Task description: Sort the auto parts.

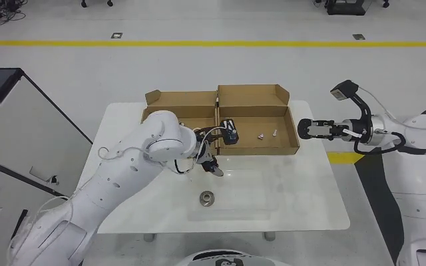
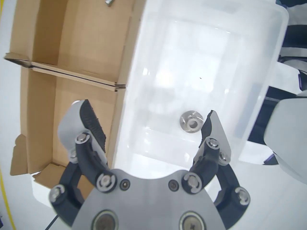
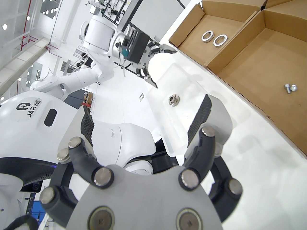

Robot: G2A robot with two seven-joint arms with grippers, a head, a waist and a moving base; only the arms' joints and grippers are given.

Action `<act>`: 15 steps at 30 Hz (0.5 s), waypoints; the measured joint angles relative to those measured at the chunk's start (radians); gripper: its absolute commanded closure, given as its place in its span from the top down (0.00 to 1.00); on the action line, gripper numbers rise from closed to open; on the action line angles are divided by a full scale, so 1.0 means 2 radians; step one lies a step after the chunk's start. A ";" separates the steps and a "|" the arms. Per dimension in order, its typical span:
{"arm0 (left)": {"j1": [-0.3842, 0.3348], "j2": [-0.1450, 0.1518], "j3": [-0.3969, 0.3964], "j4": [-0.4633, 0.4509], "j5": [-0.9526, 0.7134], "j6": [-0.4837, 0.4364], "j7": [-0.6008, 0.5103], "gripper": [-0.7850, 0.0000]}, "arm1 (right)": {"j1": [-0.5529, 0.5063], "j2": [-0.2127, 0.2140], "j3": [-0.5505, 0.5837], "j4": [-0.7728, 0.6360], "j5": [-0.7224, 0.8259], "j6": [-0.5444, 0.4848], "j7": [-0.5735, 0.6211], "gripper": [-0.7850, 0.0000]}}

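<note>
Although both arms have their fingers spread wide with nothing in them, the left fingers [image 2: 92, 120] are far the nearer to the flanged metal hub [image 2: 190, 122]. The hub lies flat, bore up, on the floor of the clear plastic tray [image 2: 280, 15] on the tabletop [image 1: 313, 193]. It sits below the fingers, not midway in their gap but just beside the tip of the finger farther from the cardboard boxes [image 2: 43, 48]. The other finger hangs over a cardboard box. Being round, the hub offers no long axis to line up with. A sideways shift toward the hub and then a descent look necessary. The right fingers [image 3: 200, 116] hang well apart, just inside the tabletop's edge.
</note>
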State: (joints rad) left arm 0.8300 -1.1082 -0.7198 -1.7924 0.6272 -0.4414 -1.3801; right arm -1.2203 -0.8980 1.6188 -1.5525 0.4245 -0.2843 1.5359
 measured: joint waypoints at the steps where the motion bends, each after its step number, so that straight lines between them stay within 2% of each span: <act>1: -0.006 0.004 0.012 -0.005 -0.009 0.009 -0.009 1.00 | 0.000 0.000 0.000 0.000 0.000 0.000 0.000 1.00; 4: -0.028 0.012 0.050 -0.014 -0.036 0.035 -0.034 1.00 | 0.000 0.000 0.000 0.000 0.000 0.000 0.000 1.00; 8: -0.057 0.016 0.092 -0.013 -0.064 0.059 -0.059 1.00 | 0.000 0.000 0.000 0.000 0.000 0.000 0.000 1.00; 15: -0.100 0.005 0.157 0.020 -0.084 0.088 -0.078 1.00 | 0.000 0.000 0.000 0.000 0.000 0.000 0.000 1.00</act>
State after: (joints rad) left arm 0.6291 -1.0979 -0.4058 -1.7527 0.4585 -0.2653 -1.5361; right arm -1.2203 -0.8980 1.6188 -1.5525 0.4245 -0.2843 1.5359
